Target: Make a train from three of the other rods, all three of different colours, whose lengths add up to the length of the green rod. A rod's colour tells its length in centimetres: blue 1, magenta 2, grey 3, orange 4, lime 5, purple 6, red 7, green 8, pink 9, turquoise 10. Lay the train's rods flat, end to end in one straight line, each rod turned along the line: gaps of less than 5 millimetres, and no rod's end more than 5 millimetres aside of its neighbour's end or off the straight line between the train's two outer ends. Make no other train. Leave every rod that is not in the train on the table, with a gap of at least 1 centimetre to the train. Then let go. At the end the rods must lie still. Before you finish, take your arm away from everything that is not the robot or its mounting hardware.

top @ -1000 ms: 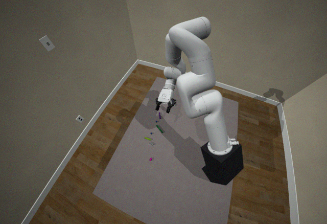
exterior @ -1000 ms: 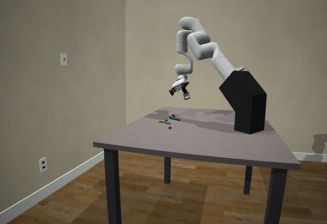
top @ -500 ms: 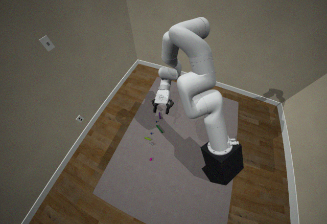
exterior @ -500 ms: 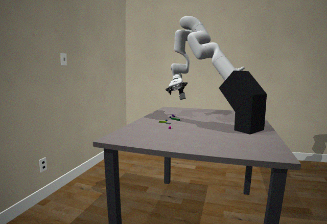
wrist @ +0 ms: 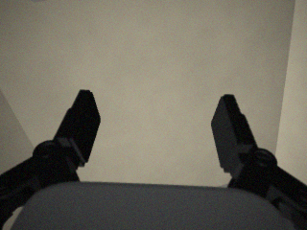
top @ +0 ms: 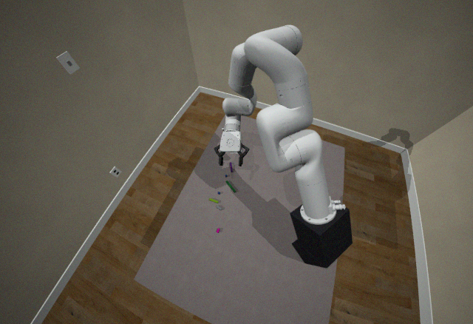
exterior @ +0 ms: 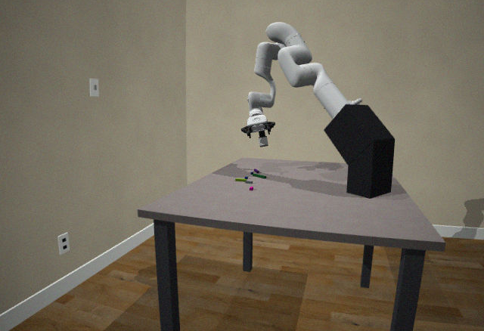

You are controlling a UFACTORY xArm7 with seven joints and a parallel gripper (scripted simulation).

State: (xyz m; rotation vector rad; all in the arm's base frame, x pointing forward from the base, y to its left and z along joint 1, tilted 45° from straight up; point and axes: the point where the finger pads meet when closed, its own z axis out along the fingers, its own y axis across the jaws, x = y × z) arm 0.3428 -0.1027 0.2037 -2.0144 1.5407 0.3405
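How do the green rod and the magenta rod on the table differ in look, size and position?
The green rod is dark green and long; the magenta rod is bright pink-purple and only a short stub. The green rod lies near the purple rod, not far below the open gripper; the magenta rod lies apart from the rest, farthest from the gripper. Both lie flat on the table, untouched.

Green rod [top: 230, 186], purple rod [top: 230, 166], magenta rod [top: 217, 230], black claw [top: 230, 160].

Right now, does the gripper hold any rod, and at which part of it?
Nothing is held. The gripper is open, well above the table; the wrist view shows only wall between its fingers. The rods, such as the green rod, lie on the table.
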